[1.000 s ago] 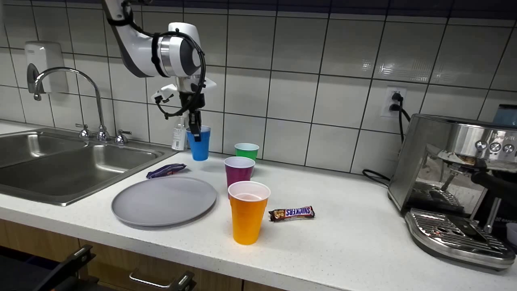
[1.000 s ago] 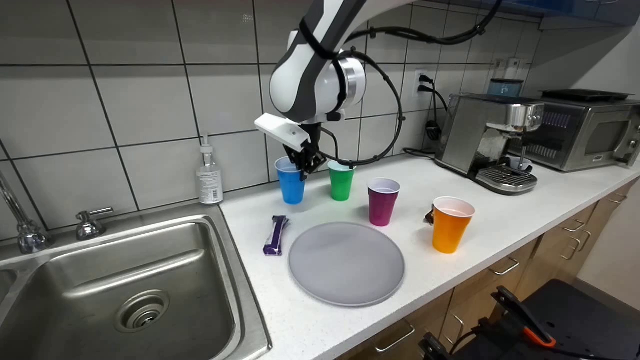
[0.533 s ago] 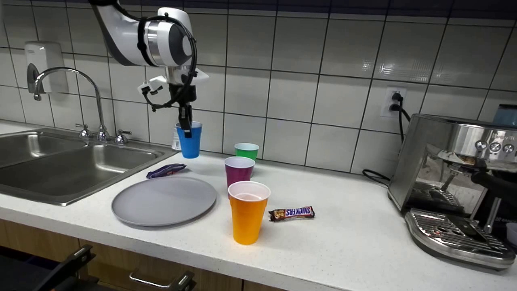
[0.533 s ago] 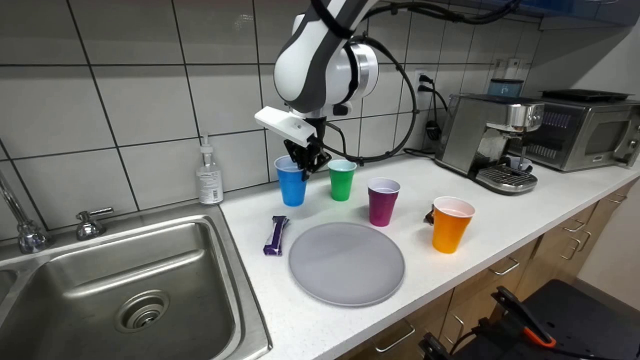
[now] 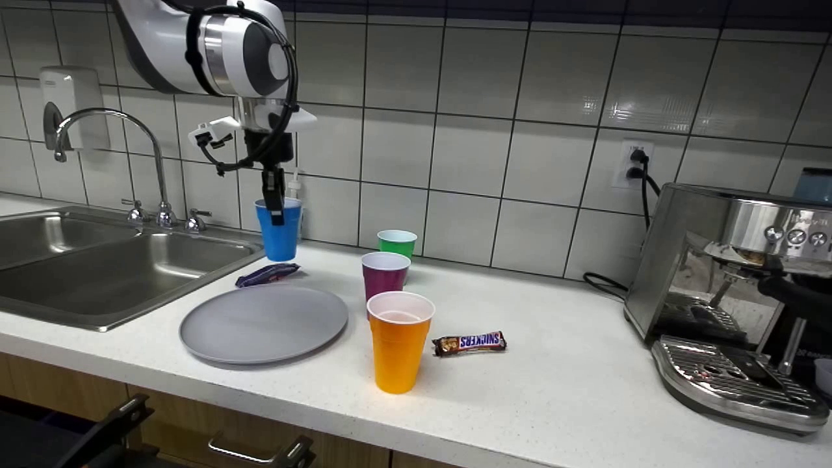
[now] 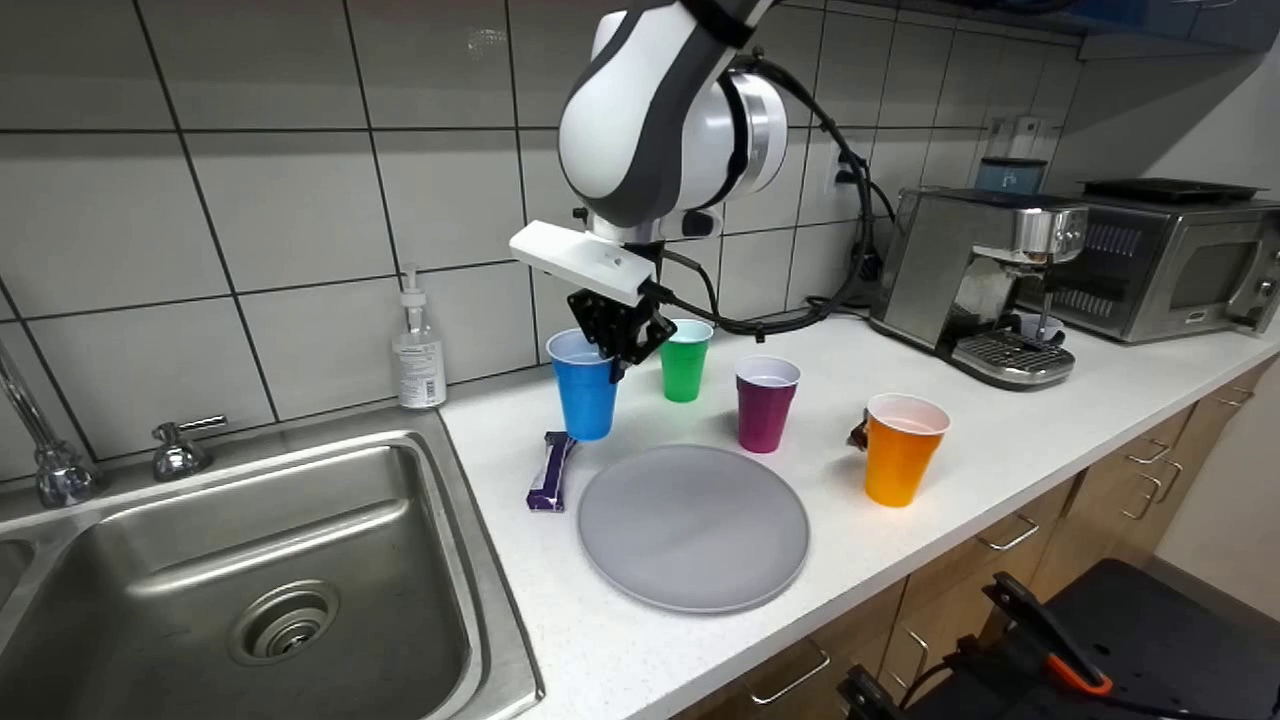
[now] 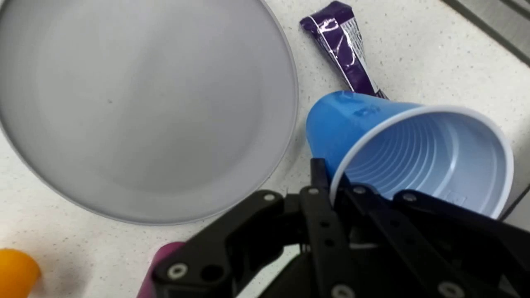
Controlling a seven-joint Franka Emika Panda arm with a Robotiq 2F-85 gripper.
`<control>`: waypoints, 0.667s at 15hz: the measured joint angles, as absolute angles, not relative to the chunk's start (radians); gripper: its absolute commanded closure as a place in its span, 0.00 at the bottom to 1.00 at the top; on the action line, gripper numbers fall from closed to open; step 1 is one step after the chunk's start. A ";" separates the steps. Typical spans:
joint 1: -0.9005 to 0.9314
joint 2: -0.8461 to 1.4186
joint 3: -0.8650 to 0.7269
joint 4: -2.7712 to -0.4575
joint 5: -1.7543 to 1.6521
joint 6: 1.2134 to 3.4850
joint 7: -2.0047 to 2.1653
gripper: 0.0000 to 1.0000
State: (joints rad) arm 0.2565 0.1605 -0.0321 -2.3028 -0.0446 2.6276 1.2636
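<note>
Blue cup (image 5: 281, 240) hangs in gripper (image 5: 275, 218) (brown wrapper (image 5: 469, 343) says SNICKERS).

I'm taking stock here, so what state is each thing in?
Blue cup, held, mouth up
Gripper, shut on the cup's wall
Green cup, upright
Purple cup, upright
Orange cup, upright
Purple-wrapped bar, lying down
Snickers bar, wrapped, lying down
Gray plate, lying flat
Faucet, not running
Soap bottle, upright
Coffee machine, on or off unclear
</note>
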 measured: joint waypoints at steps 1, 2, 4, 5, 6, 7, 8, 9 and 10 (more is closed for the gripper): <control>0.255 0.149 -0.022 -2.319 -0.041 2.628 1.250 0.99; 0.253 0.140 -0.012 -2.334 -0.035 2.628 1.235 0.99; 0.249 0.123 0.006 -2.361 -0.020 2.628 1.198 0.99; 0.248 0.117 0.013 -2.373 -0.015 2.628 1.185 0.99; 0.247 0.110 0.018 -2.385 -0.012 2.628 1.175 0.99; 0.246 0.104 0.020 -2.396 -0.012 2.628 1.169 0.99; 0.245 0.099 0.020 -2.407 -0.012 2.628 1.166 0.99; 0.243 0.093 0.020 -2.416 -0.012 2.628 1.166 0.99; 0.239 0.088 0.020 -2.426 -0.012 2.628 1.166 0.99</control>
